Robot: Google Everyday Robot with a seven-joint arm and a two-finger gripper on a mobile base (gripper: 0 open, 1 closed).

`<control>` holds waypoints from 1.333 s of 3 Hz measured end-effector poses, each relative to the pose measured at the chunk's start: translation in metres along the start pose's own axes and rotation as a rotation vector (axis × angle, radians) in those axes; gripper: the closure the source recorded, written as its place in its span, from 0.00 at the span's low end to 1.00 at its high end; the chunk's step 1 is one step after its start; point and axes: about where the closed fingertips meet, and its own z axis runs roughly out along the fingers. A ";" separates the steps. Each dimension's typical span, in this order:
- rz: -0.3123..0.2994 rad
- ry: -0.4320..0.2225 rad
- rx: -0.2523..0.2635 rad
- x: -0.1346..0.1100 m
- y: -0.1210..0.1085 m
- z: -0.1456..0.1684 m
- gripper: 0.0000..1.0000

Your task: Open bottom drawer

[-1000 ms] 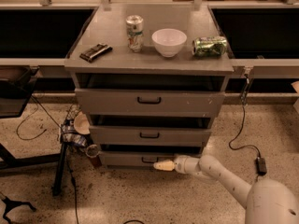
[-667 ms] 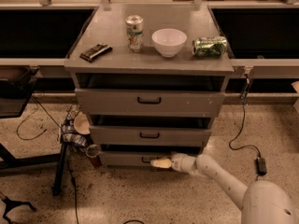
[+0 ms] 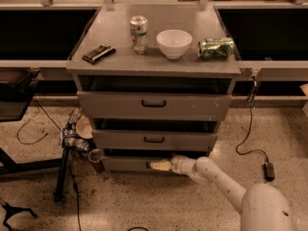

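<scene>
Bottom grey drawer front [image 3: 125, 164], low centre, has the white arm's cream gripper [image 3: 160, 165] against it; I cannot tell its grip. Grey cabinet top [image 3: 192, 64] holds a white bowl [image 3: 174, 42]; speckled floor [image 3: 144, 201] below.

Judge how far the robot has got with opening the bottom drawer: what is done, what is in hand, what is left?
Done: the approach; the tool sits at the front of the bottom drawer, about where its handle would be. In hand: taking hold of that handle, which the tool hides. Left: the pull, it seems; the drawer shows no wider gap than the middle drawer above.
</scene>
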 end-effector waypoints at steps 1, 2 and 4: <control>-0.024 0.011 0.011 -0.003 0.003 0.011 0.00; -0.043 0.021 0.016 -0.005 0.005 0.022 0.00; -0.065 0.050 0.011 -0.003 0.010 0.045 0.00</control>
